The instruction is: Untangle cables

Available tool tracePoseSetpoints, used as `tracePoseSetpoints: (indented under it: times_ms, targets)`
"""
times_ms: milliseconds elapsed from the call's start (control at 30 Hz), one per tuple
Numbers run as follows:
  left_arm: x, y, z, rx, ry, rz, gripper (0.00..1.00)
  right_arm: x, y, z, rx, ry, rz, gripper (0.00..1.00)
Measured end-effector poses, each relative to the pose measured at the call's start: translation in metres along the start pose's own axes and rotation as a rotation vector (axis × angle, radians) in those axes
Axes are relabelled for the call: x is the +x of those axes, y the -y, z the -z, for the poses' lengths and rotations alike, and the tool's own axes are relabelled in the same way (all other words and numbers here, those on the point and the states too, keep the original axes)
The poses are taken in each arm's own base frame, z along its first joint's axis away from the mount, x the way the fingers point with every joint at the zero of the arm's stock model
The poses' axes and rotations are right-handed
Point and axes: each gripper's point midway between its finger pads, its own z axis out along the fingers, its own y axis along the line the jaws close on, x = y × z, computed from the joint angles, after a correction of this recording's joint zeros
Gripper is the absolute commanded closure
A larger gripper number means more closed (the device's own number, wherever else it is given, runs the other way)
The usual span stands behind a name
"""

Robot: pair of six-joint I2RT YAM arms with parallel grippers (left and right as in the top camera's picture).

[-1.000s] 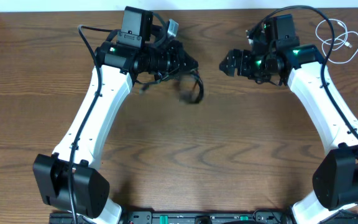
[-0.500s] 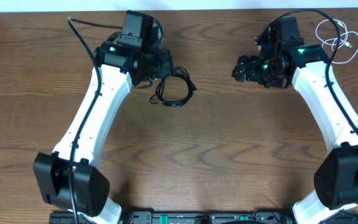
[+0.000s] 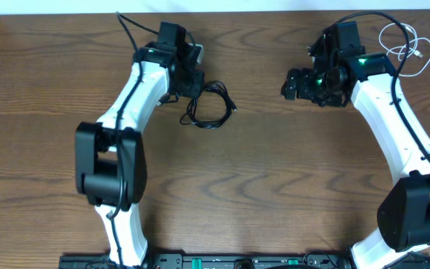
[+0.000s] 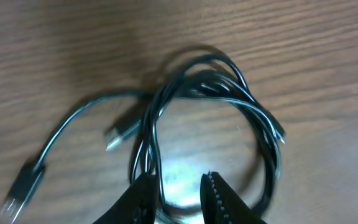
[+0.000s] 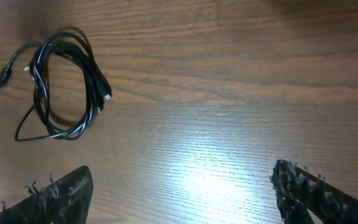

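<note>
No lettering, label, brand or number is legible anywhere in these views.

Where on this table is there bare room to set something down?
Bare: the middle of the table, below the black cable coil, and the gap from coil to right tool. Crowded: the far corner holding the white cable.

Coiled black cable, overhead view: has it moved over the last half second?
No. The coiled black cable lies where it lay, no nearer to the looped white cable at far right.
</note>
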Motion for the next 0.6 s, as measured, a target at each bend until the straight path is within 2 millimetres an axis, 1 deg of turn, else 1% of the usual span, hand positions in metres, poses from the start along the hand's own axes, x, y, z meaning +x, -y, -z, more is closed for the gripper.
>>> tracePoseSetpoints:
  times_ms: [133,200,300,433,500,567,600]
  targets:
    - [0.000,-0.005,-0.023,0.004,-0.004,-0.014,0.73,0.001,-0.002,-0.001,-0.002,-0.003,0.008,0.12]
    - [0.002,-0.012,-0.034,-0.016,-0.014,-0.007,0.73,0.001,-0.002,-0.001,-0.001,-0.004,0.010,0.11]
    - [0.005,-0.020,-0.045,-0.050,-0.027,0.014,0.73,0.002,-0.002,-0.001,-0.001,-0.004,0.012,0.11]
    - [0.009,-0.023,-0.052,-0.066,-0.043,0.030,0.75,0.002,-0.002,-0.001,-0.001,-0.006,0.012,0.11]
    - [0.013,-0.023,-0.057,-0.070,-0.058,0.035,0.81,0.002,-0.002,-0.001,-0.001,-0.006,0.012,0.12]
    - [0.014,-0.022,-0.059,-0.072,-0.062,0.036,0.92,0.002,-0.002,-0.001,0.000,-0.007,0.012,0.12]
    - [0.014,-0.020,-0.060,-0.070,-0.063,0.030,0.93,0.002,-0.002,-0.001,-0.001,-0.006,0.012,0.12]
